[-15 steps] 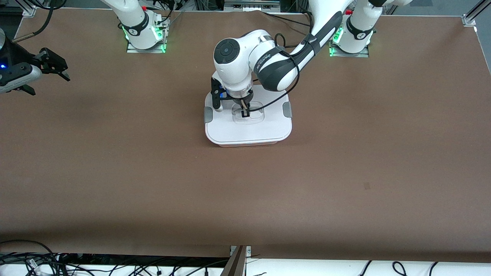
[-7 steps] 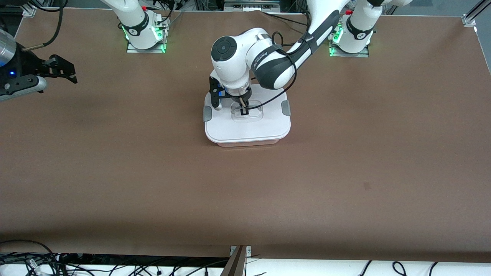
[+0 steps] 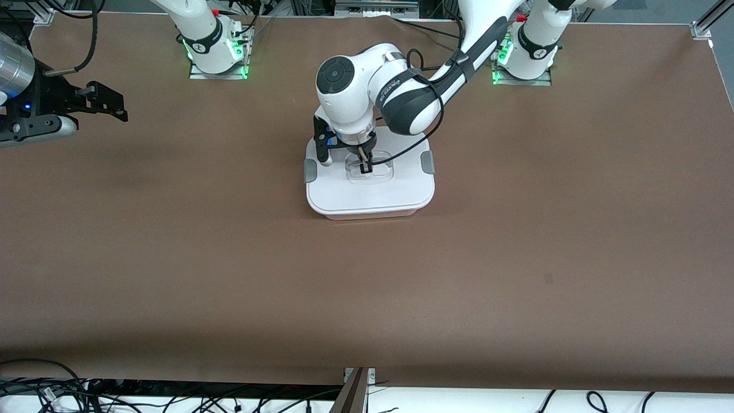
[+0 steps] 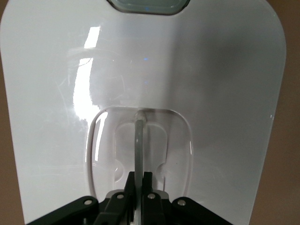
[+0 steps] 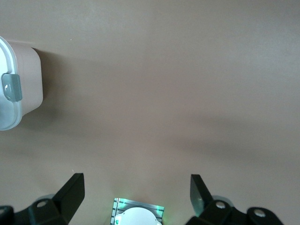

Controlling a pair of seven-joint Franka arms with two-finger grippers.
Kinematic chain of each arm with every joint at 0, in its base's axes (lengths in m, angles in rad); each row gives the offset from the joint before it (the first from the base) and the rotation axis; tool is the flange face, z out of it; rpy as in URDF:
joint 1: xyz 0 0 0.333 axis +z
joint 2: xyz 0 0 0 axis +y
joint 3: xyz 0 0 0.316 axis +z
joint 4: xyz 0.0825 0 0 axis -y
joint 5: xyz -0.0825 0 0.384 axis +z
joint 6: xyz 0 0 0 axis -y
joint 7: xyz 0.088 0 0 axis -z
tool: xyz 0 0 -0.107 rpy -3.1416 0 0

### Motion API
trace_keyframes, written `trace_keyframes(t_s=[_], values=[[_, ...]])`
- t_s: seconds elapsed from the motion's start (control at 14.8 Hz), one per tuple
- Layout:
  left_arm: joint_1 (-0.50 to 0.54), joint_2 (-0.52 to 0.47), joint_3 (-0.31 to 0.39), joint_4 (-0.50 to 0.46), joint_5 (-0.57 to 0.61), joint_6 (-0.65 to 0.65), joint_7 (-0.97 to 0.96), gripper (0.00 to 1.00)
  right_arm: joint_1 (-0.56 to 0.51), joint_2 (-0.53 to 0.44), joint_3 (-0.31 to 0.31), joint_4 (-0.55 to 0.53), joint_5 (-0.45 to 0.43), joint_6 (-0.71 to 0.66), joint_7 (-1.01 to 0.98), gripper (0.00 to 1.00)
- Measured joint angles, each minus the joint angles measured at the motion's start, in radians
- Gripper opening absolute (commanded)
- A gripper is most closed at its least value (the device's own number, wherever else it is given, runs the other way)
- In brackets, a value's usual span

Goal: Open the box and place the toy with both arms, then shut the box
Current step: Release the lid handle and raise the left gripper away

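Here the right gripper [image 3: 109, 103] is waiting with fingers apart over the table's right-arm end, while the left gripper [image 3: 364, 167] is pinching the thin clear handle [image 4: 139, 143] of the smooth, light-looking box [image 3: 370, 189] mid-table

Left arm [image 3: 413, 97] covers box [image 3: 370, 198] top; bare table [image 3: 367, 287] all round.
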Motion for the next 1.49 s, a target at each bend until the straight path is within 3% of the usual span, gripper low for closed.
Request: trace_keyframes(t_s=[0.14, 0.34, 0.75, 1.22, 1.49], values=[[0.000, 0.001, 0.003, -0.001, 0.000, -0.005, -0.004, 1.00, 0.000, 0.000, -0.001, 0.000, 0.000, 0.000, 0.000, 1.00], [0.006, 0.008, 0.014, 0.007, 0.000, -0.013, -0.017, 1.00, 0.000, 0.000, -0.001, 0.000, 0.000, -0.001, -0.001, 1.00], [0.069, 0.007, 0.021, 0.144, -0.041, -0.117, -0.038, 1.00, 0.000, 0.004, -0.003, 0.000, 0.000, -0.001, -0.002, 1.00], [0.541, 0.010, 0.025, 0.173, -0.099, -0.129, -0.010, 1.00, -0.001, 0.005, -0.003, 0.000, 0.000, -0.002, -0.002, 1.00], [0.686, -0.019, 0.028, 0.199, -0.102, -0.129, -0.044, 1.00, -0.001, 0.009, -0.003, 0.000, 0.000, -0.002, -0.002, 1.00]])
